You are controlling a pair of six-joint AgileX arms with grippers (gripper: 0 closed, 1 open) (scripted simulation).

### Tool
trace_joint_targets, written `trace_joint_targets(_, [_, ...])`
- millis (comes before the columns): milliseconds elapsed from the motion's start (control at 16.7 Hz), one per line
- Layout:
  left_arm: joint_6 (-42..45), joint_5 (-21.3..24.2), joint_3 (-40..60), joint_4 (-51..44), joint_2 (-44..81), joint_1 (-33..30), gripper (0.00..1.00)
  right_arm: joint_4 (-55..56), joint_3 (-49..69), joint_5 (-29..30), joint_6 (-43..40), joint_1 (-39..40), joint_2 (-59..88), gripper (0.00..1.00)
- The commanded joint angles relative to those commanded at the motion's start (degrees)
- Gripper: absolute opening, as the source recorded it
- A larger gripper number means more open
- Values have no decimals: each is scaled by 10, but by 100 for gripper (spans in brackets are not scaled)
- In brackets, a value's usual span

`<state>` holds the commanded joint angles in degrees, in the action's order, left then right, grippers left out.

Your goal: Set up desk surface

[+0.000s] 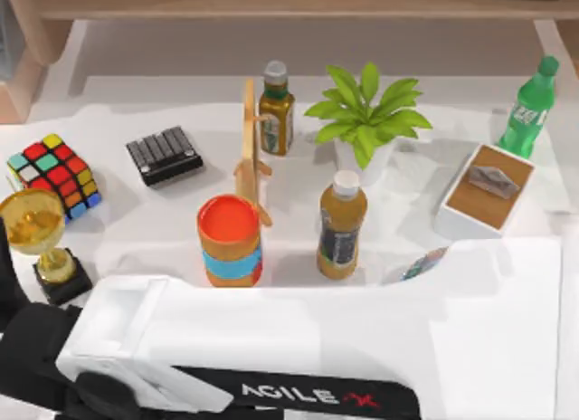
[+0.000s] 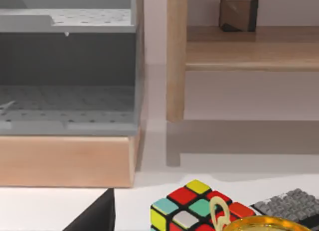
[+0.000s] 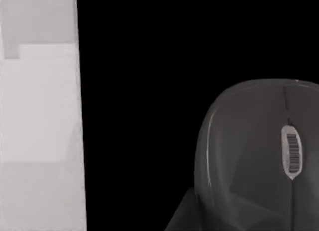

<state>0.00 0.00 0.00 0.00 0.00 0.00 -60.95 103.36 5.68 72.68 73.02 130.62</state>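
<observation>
Crowded white counter: trophy, cube, three bottles. Grey mouse close under right wrist. Pincer state: cannot tell. Risk: an arm sweep toppling upright bottles.

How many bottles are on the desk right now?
3. A dark-labelled bottle stands at the back beside the potted plant, an orange-juice bottle stands front-centre, and a green bottle is at the far right. The arm could hide more.
</observation>
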Motion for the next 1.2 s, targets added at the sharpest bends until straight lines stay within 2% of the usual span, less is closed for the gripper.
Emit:
trace_joint_targets(720, [0,0,0,0,0,0,100,0,0,0,0,0,0,98])
trace_joint_targets(1200, [0,0,0,0,0,0,100,0,0,0,0,0,0,100])
